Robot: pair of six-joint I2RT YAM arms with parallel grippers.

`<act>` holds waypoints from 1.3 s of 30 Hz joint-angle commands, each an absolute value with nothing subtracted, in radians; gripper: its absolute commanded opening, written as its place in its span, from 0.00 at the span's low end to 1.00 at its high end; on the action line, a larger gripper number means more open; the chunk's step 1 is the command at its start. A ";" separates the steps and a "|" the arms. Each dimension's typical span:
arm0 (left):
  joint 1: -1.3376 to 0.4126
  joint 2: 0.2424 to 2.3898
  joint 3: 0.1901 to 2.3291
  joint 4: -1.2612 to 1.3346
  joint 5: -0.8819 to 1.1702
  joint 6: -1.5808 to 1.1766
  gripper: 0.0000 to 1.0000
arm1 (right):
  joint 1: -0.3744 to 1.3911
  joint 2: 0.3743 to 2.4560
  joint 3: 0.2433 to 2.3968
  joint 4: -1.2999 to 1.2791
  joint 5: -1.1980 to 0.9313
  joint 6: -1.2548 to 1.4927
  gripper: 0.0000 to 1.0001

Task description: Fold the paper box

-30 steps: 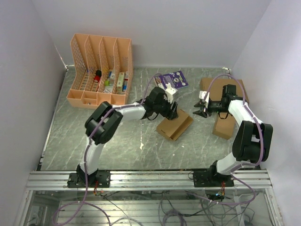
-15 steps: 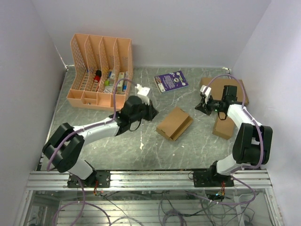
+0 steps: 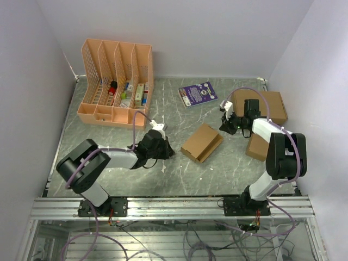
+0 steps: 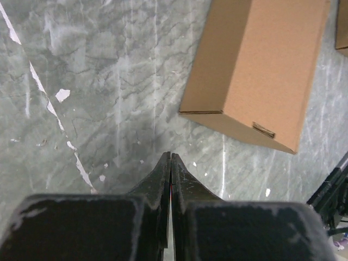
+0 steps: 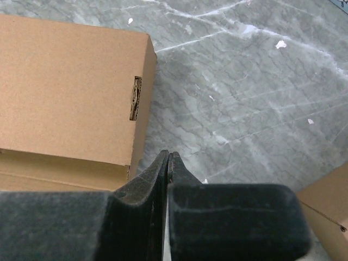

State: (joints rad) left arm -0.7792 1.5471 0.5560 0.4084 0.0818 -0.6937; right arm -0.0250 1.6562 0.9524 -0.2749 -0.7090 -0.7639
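The paper box point(image 3: 202, 142) lies as an open slim brown carton in the middle of the table. It shows at the upper right of the left wrist view point(image 4: 255, 70) and at the left of the right wrist view point(image 5: 65, 92), with a tab slot in its edge. My left gripper point(image 3: 167, 154) rests low over bare table to the left of the box, apart from it, its jaws point(image 4: 171, 157) shut on nothing. My right gripper point(image 3: 224, 129) is just right of the box's far end, its jaws point(image 5: 169, 156) shut and empty, close to the box's corner.
An orange file organiser point(image 3: 116, 81) stands at the back left. A purple booklet point(image 3: 198, 93) lies at the back centre. A large brown cardboard box point(image 3: 261, 104) and a second small carton point(image 3: 258, 147) sit on the right, under the right arm.
My left arm has drawn back from the box to the near left and its gripper has shut. The right gripper has also shut and shifted slightly toward the back left.
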 commanded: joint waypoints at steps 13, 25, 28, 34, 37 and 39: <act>-0.793 1.694 0.698 0.489 0.125 -0.720 0.07 | -0.021 1.665 0.974 -0.386 -0.797 -0.889 0.00; -0.794 1.640 0.692 0.388 0.040 -0.703 0.07 | -0.022 1.668 0.981 -0.408 -0.800 -0.907 0.00; -0.797 1.610 0.670 0.384 0.049 -0.714 0.07 | -0.021 1.668 0.982 -0.408 -0.798 -0.908 0.00; -0.838 1.555 0.619 0.418 0.033 -0.754 0.07 | -0.022 1.675 0.983 -0.414 -0.801 -0.916 0.00; -0.859 1.547 0.605 0.423 0.026 -0.765 0.07 | -0.022 1.677 0.985 -0.419 -0.796 -0.925 0.00; -0.865 1.547 0.602 0.417 0.018 -0.763 0.07 | -0.022 1.674 0.982 -0.418 -0.797 -0.928 0.00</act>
